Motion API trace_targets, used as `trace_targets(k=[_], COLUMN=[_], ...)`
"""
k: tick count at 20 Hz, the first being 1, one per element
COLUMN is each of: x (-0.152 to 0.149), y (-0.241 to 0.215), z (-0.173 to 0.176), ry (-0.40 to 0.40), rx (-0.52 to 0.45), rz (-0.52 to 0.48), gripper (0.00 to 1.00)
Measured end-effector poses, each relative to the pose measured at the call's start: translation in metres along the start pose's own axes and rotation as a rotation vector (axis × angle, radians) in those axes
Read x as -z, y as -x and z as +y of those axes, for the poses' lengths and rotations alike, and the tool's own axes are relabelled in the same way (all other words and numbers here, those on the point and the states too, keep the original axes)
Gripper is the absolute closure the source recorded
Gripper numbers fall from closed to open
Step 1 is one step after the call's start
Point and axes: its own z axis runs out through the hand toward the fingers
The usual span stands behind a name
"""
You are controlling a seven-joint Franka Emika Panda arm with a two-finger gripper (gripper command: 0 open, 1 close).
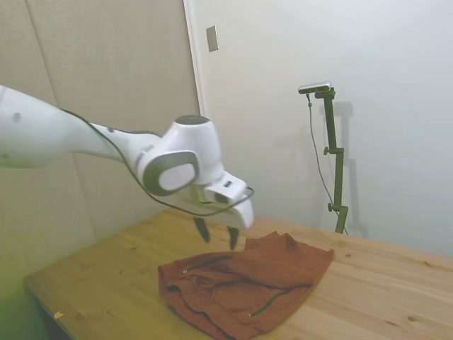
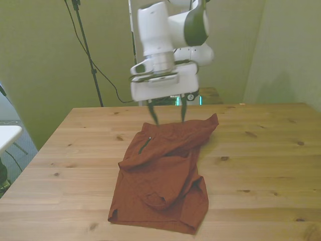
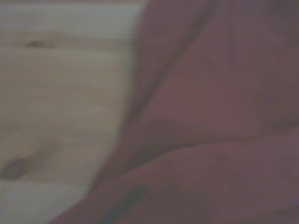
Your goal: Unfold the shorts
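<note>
On the wooden table [image 2: 261, 150] I see the shorts [image 2: 165, 175] lying rumpled, one layer folded over itself, near the middle. I hold the gripper [image 2: 168, 111] just above their far edge, jaws apart and empty, because that raised fold looks like the flap to pinch. No containers are in view.

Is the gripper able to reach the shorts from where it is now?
Probably yes. The gripper hangs open just above the far edge of the shorts, and nothing stands between them.
</note>
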Motion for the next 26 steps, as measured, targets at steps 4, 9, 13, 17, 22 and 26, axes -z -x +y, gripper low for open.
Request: trace_targets(k=[4,9,13,17,22,26], x=[-0.041,-0.041,-0.055,-0.075,-0.086,-0.086], y=[-0.049,-0.066,-0.074,-0.077,-0.079,-0.081], z=[0.001,-0.009,0.001,0.008,0.012,0.010], ry=[0.019,0.004,0.023,0.068,0.075,0.059], rx=[-0.199,-0.437,-0.627,-0.687,-0.698,-0.704], rz=[0.026,0.058,0.097,0.102,0.088,0.079], gripper=[0.00,0.00,0.00,0.00,1.00,1.00])
